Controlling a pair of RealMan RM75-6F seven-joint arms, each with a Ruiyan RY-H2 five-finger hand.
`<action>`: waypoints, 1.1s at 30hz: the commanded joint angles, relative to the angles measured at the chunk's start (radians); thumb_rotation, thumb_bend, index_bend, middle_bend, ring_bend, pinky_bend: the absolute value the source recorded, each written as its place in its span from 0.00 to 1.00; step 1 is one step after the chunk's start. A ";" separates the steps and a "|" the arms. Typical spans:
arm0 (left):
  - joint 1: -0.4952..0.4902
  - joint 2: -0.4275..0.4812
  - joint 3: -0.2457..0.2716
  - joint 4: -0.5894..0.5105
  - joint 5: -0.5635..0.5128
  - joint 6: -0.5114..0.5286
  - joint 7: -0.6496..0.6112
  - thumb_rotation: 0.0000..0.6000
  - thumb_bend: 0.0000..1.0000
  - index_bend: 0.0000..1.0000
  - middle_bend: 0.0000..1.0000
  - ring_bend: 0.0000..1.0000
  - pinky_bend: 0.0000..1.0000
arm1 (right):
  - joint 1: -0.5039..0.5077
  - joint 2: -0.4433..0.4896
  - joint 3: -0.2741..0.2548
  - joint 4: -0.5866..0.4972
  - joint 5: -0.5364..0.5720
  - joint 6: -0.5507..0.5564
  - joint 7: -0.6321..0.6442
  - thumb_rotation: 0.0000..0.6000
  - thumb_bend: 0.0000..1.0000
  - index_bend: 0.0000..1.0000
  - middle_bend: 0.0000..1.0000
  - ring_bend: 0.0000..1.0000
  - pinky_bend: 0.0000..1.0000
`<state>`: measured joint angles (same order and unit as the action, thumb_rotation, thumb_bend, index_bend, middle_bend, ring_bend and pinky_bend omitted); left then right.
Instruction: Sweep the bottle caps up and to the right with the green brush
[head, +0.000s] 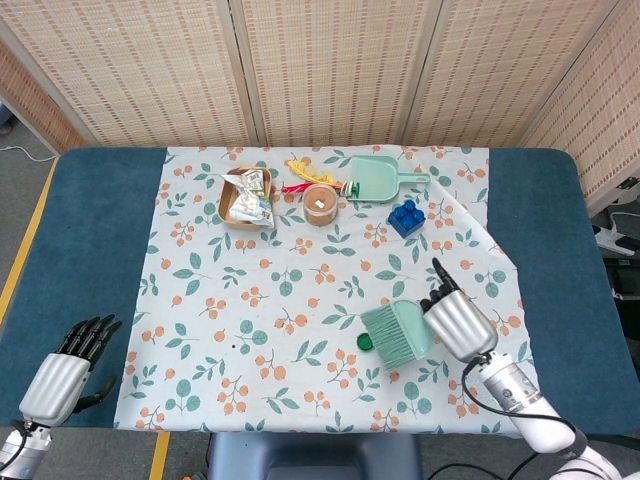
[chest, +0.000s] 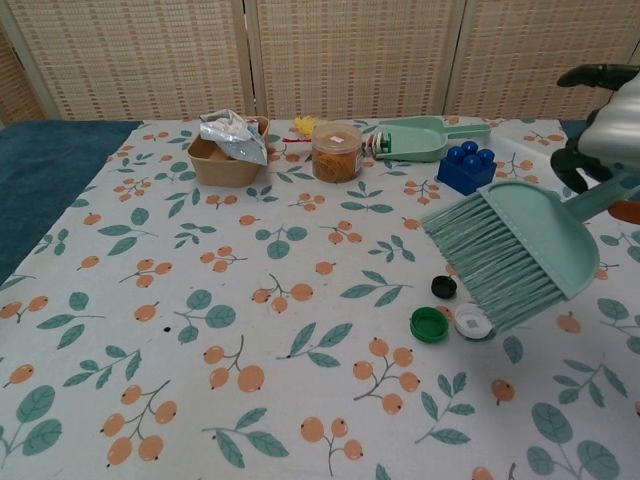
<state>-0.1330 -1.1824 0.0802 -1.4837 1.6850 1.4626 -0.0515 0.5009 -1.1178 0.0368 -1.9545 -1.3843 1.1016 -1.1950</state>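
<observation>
My right hand (head: 455, 320) grips the handle of the green brush (chest: 510, 250) and holds it lifted and tilted, bristles pointing down and left over the caps. The hand also shows at the chest view's right edge (chest: 605, 125). On the cloth below the bristles lie a green cap (chest: 429, 324), a white cap (chest: 473, 321) and a black cap (chest: 444, 287), close together. From the head view the brush (head: 398, 334) hides the white and black caps; only the green cap (head: 365, 342) peeks out at its left. My left hand (head: 70, 360) rests at the table's front left, empty, fingers extended.
A floral cloth (head: 250, 290) covers the table's middle. Along its far edge stand a brown bowl with a foil packet (head: 245, 197), a small jar (head: 320, 204), a green dustpan (head: 380, 180) and a blue block (head: 405, 217). The cloth's right edge is folded near the block.
</observation>
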 joint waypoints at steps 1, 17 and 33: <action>0.001 0.003 0.000 0.001 0.001 0.005 -0.007 1.00 0.37 0.00 0.00 0.00 0.09 | 0.097 -0.057 0.019 -0.141 0.128 -0.046 -0.315 1.00 0.50 0.98 0.79 0.48 0.00; 0.006 0.016 0.001 0.006 0.005 0.021 -0.037 1.00 0.37 0.00 0.00 0.00 0.08 | 0.235 -0.353 -0.049 -0.080 0.419 0.069 -0.685 1.00 0.50 0.98 0.79 0.48 0.00; 0.004 0.008 -0.005 0.006 -0.006 0.013 -0.015 1.00 0.37 0.00 0.00 0.00 0.09 | 0.313 -0.398 -0.105 0.040 0.524 0.167 -0.734 1.00 0.50 0.98 0.79 0.48 0.00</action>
<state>-0.1295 -1.1739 0.0759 -1.4775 1.6798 1.4755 -0.0678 0.8046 -1.5108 -0.0634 -1.9238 -0.8681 1.2573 -1.9156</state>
